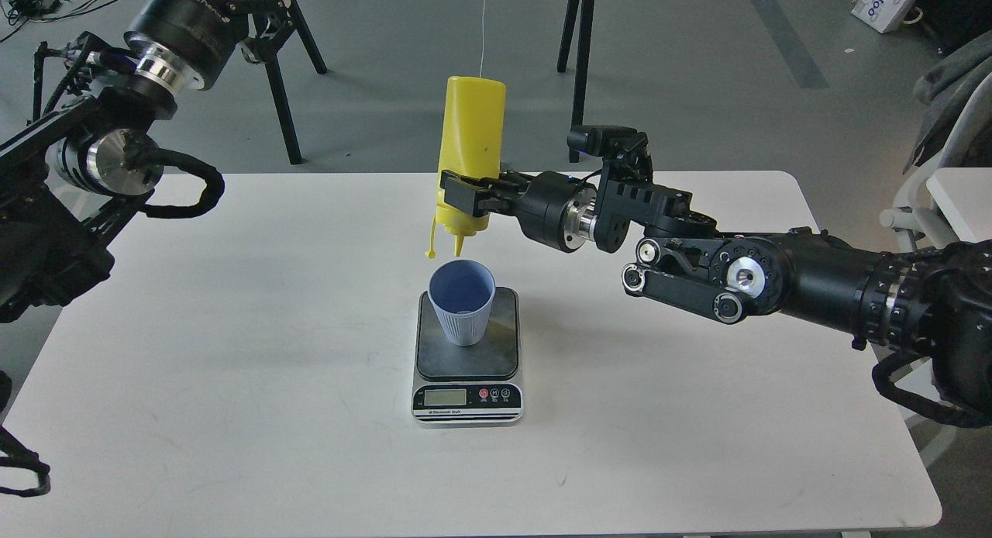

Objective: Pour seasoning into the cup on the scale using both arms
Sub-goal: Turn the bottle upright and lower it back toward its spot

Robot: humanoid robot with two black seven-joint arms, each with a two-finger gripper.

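The yellow seasoning bottle (pixel 470 135) hangs upside down, nozzle pointing down, just above the rim of the light-blue cup (pixel 462 309). Its cap strap dangles to the left of the nozzle. My right gripper (pixel 465 198) is shut on the bottle near its neck, reaching in from the right. The cup stands upright on the dark plate of the scale (pixel 469 350), whose display faces me. My left arm is raised at the far left. Its gripper end (pixel 252 11) lies at the top edge against a dark stand, and its fingers cannot be told apart.
The white table (pixel 232 367) carries only the scale and cup. Black stand legs (pixel 577 73) rise behind its far edge. A white chair (pixel 942 189) stands at the right, beside my right arm's elbow.
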